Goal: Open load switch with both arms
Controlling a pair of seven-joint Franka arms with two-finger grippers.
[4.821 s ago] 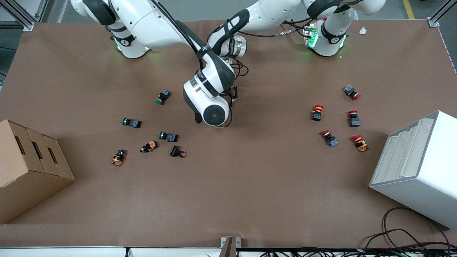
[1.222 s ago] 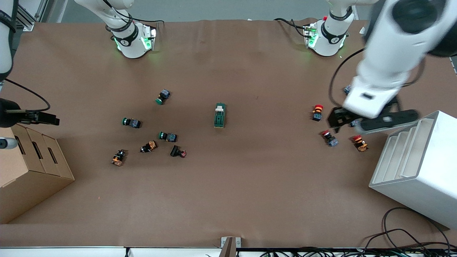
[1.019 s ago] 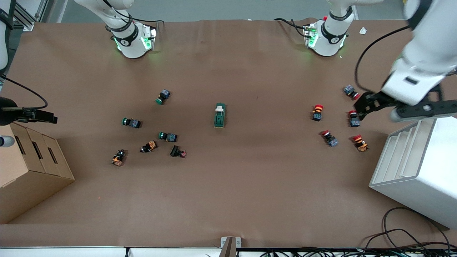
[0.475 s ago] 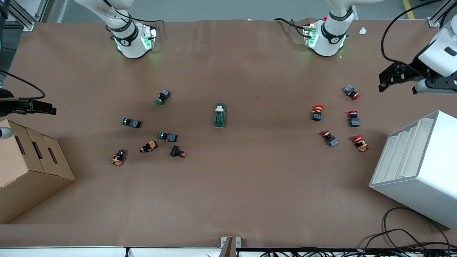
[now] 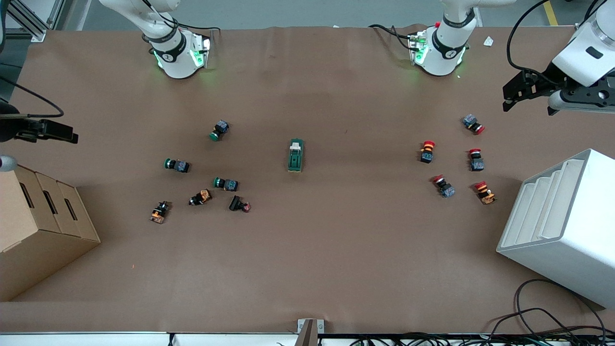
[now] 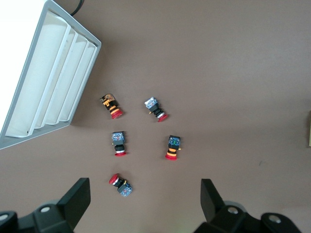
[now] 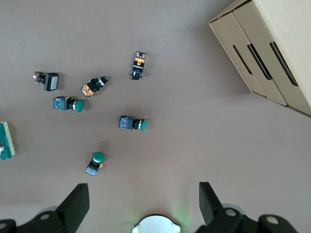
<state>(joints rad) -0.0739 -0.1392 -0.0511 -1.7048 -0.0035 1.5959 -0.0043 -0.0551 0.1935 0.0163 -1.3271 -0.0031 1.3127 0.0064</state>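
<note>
The load switch (image 5: pixel 296 155), a dark green oblong block with a cream toggle, lies alone at the middle of the table; one end of it (image 7: pixel 5 141) shows in the right wrist view. My left gripper (image 5: pixel 543 98) hangs open and empty high over the left arm's end of the table, with the red push buttons (image 6: pixel 119 144) below its open fingers (image 6: pixel 143 206). At the right arm's end my right gripper (image 5: pixel 33 146) hangs open and empty above the cardboard box; its wrist view (image 7: pixel 143 204) looks down on the green push buttons. Both grippers are well away from the switch.
Several green and orange push buttons (image 5: pixel 226 183) lie scattered toward the right arm's end, several red ones (image 5: pixel 426 151) toward the left arm's end. A cardboard box (image 5: pixel 38 226) and a white slotted rack (image 5: pixel 562 226) stand at the two ends. Cables (image 5: pixel 543 327) trail at the front edge.
Both arms have pulled away from the middle, uncovering the load switch. The left gripper swung from over the middle out toward its table end. The right gripper swung out toward its own end.
</note>
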